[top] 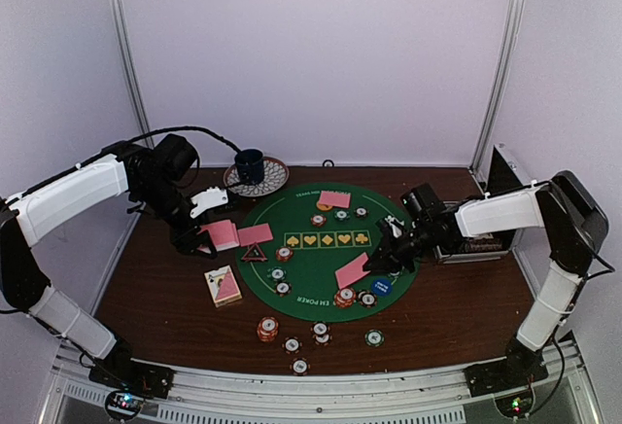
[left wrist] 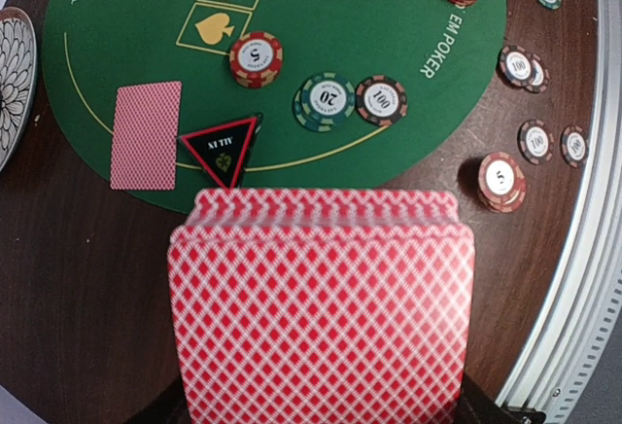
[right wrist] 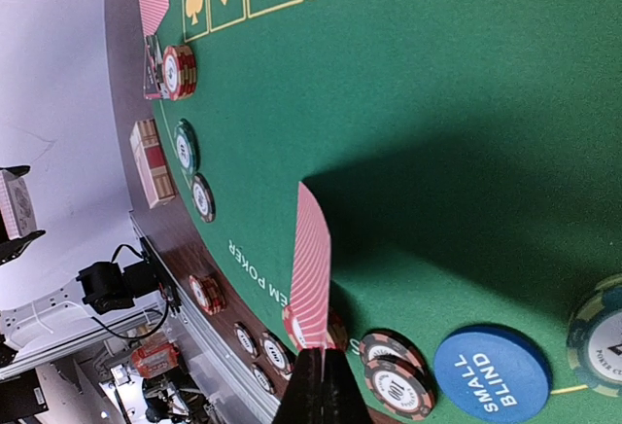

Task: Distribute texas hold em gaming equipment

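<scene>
Containers: found dark blue mug (top: pixel 250 163) upright on patterned plate (top: pixel 275 182), just past the far-left rim of green mat (top: pixel 321 266); could not see into the mug. Logged card box (top: pixel 223 287) flat on wooden table (top: pixel 155 298) just off the mat's left rim; could not tell its contents.

Saw left gripper (top: pixel 208 238) closed on deck (left wrist: pixel 321 298) of pink-backed cards, backs up, slightly fanned, held over the table left of the mat. Judged its long axis as running from the wrist toward the mat, front edge just short of red-rimmed black triangle (left wrist: pixel 222 147) in the left wrist view. Found triangle flat at the mat's rim, one tip aimed back at the deck. Marked loose card (left wrist: pixel 146 135) face down on the mat beside the triangle, long axis roughly in line with the deck's.

Saw right gripper (right wrist: pixel 319 385) pinched fully shut on the near end of single card (right wrist: pixel 311 268), tilted over the mat's near-right part, nearly edge-on from the right wrist, long axis pointing away from the fingers. Spotted blue button (right wrist: pixel 493 373) marked SMALL BLIND just beside, on the mat.

Noted far card (top: pixel 335 199) face down at the far rim, orange button (top: pixel 324 206) just beside. Found red chip (left wrist: pixel 256 58), green chip (left wrist: pixel 326 100) and dark chip (left wrist: pixel 381 100) on the mat near the triangle. Found orange stack (top: pixel 267 328) and single chips scattered on bare wood between the mat and near rail (top: pixel 321 390). Saw bare wood left of the card box and right of the mat.
</scene>
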Robot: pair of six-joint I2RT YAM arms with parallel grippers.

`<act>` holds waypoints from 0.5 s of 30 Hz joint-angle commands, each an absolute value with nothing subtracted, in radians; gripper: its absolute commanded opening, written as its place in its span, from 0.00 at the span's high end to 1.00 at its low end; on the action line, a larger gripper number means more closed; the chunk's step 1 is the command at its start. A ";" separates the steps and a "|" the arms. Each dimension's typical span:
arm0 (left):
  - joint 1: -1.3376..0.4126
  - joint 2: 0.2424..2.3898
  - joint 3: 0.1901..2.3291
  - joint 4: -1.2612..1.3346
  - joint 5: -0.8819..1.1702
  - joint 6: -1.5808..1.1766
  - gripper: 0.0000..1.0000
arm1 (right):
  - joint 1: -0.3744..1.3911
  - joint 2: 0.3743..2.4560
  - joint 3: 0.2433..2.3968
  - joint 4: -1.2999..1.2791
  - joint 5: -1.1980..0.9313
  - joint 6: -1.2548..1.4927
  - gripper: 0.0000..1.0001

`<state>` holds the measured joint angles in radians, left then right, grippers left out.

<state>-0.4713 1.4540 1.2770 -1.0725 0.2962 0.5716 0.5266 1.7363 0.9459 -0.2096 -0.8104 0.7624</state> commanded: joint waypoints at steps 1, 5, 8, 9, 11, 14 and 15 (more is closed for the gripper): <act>-0.469 1.435 1.296 -1.069 0.327 0.586 1.00 | 0.522 1.706 0.930 -0.178 -0.749 0.764 1.00; -0.469 1.434 1.300 -1.069 0.327 0.586 1.00 | 0.522 1.702 0.925 -0.145 -0.724 0.779 1.00; -0.469 1.431 1.298 -1.072 0.325 0.586 1.00 | 0.522 1.707 0.929 -0.147 -0.723 0.777 1.00; -0.469 1.431 1.297 -1.074 0.324 0.587 1.00 | 0.522 1.707 0.931 -0.157 -0.719 0.773 1.00; -0.469 1.427 1.294 -1.073 0.324 0.588 1.00 | 0.522 1.704 0.933 -0.180 -0.712 0.755 0.97; -0.469 1.425 1.293 -1.073 0.324 0.589 1.00 | 0.522 1.696 0.943 -0.236 -0.692 0.723 0.82; -0.469 1.424 1.293 -1.073 0.325 0.589 1.00 | 0.522 1.691 0.949 -0.254 -0.685 0.714 0.77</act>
